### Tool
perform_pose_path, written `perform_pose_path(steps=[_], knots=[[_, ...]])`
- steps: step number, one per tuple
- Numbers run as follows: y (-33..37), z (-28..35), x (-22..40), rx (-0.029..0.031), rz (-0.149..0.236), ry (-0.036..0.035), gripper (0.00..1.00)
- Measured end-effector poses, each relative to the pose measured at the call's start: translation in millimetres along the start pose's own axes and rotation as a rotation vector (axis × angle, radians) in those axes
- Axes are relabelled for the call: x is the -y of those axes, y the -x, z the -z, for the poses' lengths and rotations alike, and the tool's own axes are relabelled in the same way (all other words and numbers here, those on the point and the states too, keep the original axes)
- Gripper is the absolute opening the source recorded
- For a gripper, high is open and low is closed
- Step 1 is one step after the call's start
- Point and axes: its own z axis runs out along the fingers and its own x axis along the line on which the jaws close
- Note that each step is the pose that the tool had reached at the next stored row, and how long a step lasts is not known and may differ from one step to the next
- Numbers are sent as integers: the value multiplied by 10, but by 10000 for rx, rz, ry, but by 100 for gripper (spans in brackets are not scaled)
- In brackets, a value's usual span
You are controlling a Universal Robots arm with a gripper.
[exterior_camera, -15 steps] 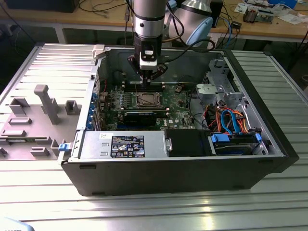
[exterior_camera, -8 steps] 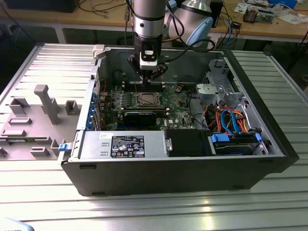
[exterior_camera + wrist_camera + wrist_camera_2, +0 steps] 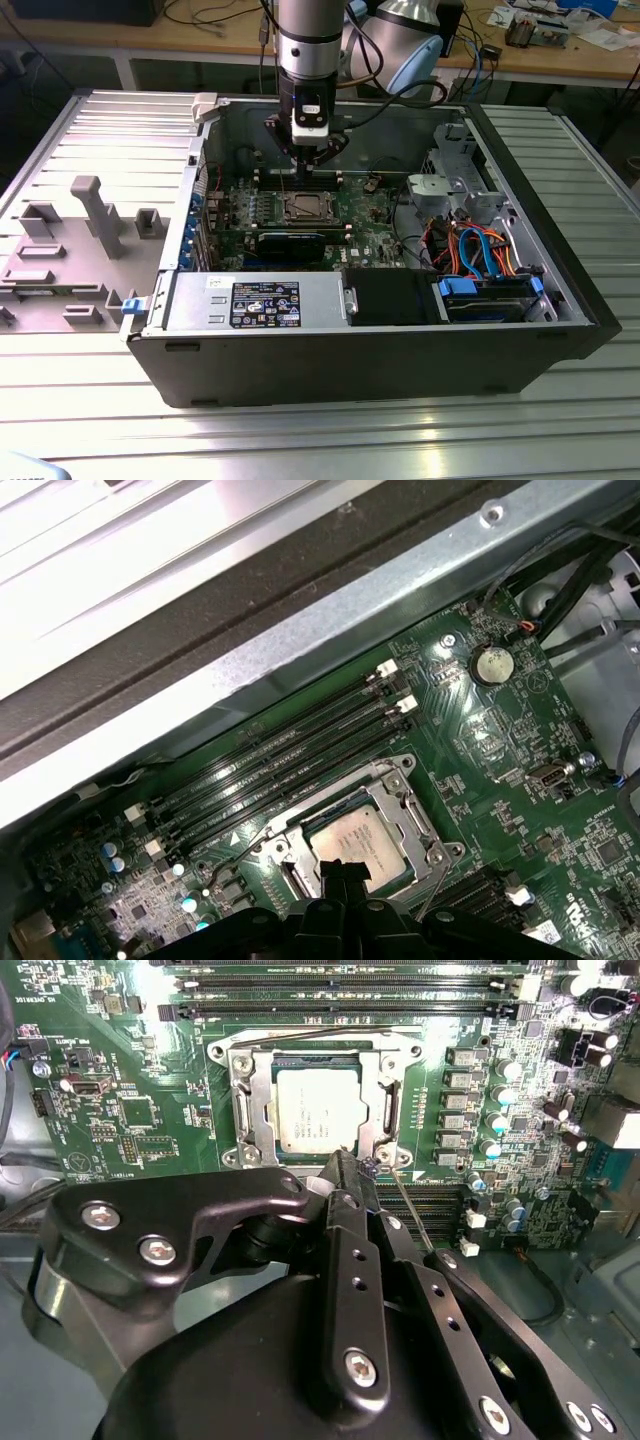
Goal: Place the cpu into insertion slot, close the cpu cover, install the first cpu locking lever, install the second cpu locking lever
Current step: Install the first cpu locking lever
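Observation:
The cpu lies flat in the insertion slot on the green board, its silver top showing through the window of the cpu cover, which lies down over it. My gripper hangs just above the socket's edge with its black fingers together and nothing between them. A thin wire locking lever sticks up beside the fingertips. Another lever runs along the socket's far edge. In the exterior view the gripper stands over the cpu. The first wrist view shows the cpu and the cover.
Long memory slots run beside the socket. The open computer case walls in the board, with a drive cage and coloured cables at the exterior view's right. Grey fixture blocks stand on the table at the exterior view's left.

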Motion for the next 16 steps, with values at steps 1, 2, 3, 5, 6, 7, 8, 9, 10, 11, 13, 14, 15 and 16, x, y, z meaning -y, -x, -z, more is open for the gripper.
perform_pose_path(steps=[1,2,3,5,6,7,8,9,10,11,13,14,15,16], knots=[[0,0,0,0,6,0,11],[0,0,0,0,12,0,11],[0,0,0,0,20,1,11],[0,0,0,0,32,0,11],[0,0,0,1,38,1,11],[0,0,0,0,47,0,11],[0,0,0,0,54,1,11],[0,0,0,0,60,1,11],[0,0,0,0,66,1,11],[0,0,0,1,75,1,11],[0,0,0,1,89,2,11],[0,0,0,1,96,1,11],[0,0,0,1,105,2,11],[0,0,0,1,120,1,11]])
